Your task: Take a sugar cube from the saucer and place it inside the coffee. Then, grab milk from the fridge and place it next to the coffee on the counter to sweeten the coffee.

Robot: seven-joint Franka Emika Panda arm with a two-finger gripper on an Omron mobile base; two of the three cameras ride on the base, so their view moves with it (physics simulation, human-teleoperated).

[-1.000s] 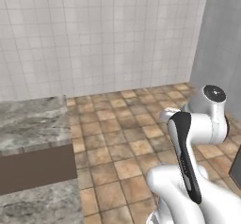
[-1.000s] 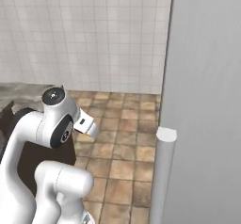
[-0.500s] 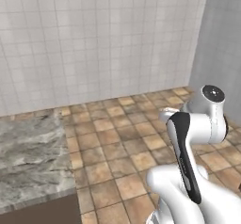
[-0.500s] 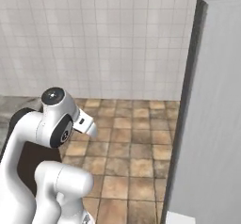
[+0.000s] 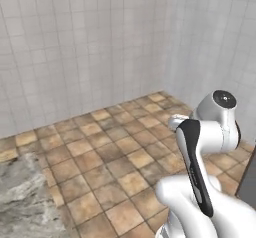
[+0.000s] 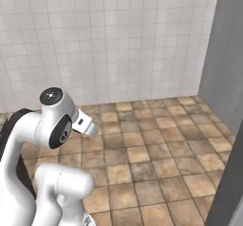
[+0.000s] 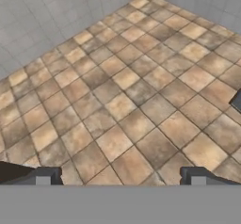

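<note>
Claw (image 7: 120, 176): jaws wide apart, nothing between them, pointed down at bare floor tiles (image 7: 122, 105).
Table (image 5: 22, 202): a marbled grey corner at about 8 o'clock in the left base view, well apart from the arm (image 5: 200, 182).
Fridge (image 6: 223, 59): grey panel at 3 o'clock in the right base view (I take it for the fridge's side).
Writing: none readable.
Open room: brown tiled floor stretches to the white tiled walls (image 6: 109, 40), which meet in a corner at 12 o'clock.

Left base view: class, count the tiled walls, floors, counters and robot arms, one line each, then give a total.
Walls: 2
Floor: 1
Counter: 1
Arm: 1
Total: 5
</note>
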